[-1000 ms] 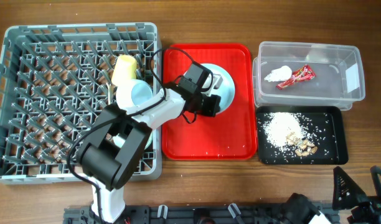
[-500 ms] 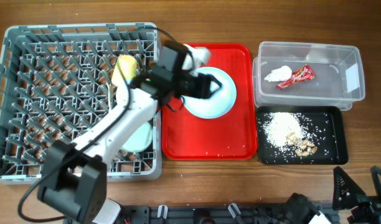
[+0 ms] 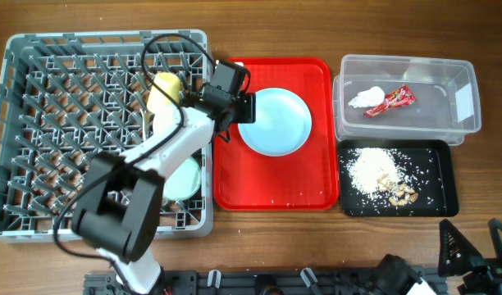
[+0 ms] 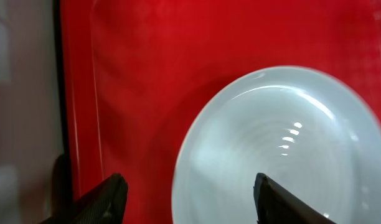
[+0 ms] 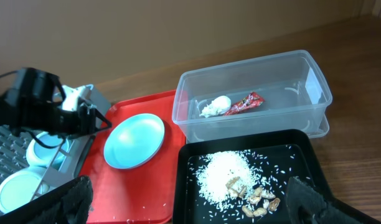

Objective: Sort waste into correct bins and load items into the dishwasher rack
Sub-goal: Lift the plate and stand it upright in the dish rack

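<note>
two robot arms are at a wooden surface [image 3: 259,246]. the left hand [image 3: 244,108] hovers over the left part of a flat red tray [image 3: 271,180], its fingers spread wide and holding nothing. in the left wrist view one fingertip is over bare red tray and the other is over the pale blue round plate [image 3: 274,121]. the plate lies flat on the upper middle of the red tray. left of the tray sits the large grey dishwasher rack [image 3: 38,82], with a small yellow cup [image 3: 163,88] lying among its pegs near the top right and a pale bowl [image 3: 184,176] at its right edge. right of the tray, a clear plastic tub [image 3: 448,123] holds a crumpled white napkin [image 3: 366,98] and a shiny red wrapper [image 3: 392,100], touching each other. just below the tub, a shallow black tray [image 3: 448,201] holds a heap of white rice [image 3: 370,168] with brownish scraps [image 3: 399,192] beside it. the right hand [image 5: 193,205] is at the near right edge of the surface, well apart from everything, fingers spread wide and empty.
</note>
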`<state>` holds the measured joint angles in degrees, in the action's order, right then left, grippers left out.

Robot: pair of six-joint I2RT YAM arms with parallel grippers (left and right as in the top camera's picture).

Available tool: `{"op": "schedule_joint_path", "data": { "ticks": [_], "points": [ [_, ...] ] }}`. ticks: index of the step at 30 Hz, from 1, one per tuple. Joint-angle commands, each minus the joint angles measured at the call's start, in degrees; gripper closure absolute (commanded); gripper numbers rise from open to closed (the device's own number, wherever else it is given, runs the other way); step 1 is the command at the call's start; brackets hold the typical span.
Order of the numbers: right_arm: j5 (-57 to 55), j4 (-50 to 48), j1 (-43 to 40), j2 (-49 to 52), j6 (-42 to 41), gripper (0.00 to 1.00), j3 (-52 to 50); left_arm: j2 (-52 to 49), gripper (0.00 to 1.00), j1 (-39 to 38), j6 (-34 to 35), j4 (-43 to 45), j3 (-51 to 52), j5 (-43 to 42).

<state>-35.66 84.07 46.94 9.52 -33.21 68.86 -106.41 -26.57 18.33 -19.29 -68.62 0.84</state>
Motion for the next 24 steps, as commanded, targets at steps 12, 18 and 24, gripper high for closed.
{"op": "schedule_joint_path", "data": {
  "ticks": [12, 18, 24],
  "points": [
    [-0.72, 0.04, -0.02, -0.7, -0.39, 0.0, 0.02, -7.34, 0.93, -4.85, -0.28, 0.2, 0.04, -4.39],
    [-0.72, 0.04, -0.02, -0.7, -0.39, 0.0, 0.02, -3.65, 0.96, -5.7, -1.18, -1.38, -1.29, 0.48],
    [-0.72, 0.04, -0.02, -0.7, -0.39, 0.0, 0.02, 15.23, 0.96, -6.29, -2.14, -12.46, -6.25, 6.45]
  ]
}}
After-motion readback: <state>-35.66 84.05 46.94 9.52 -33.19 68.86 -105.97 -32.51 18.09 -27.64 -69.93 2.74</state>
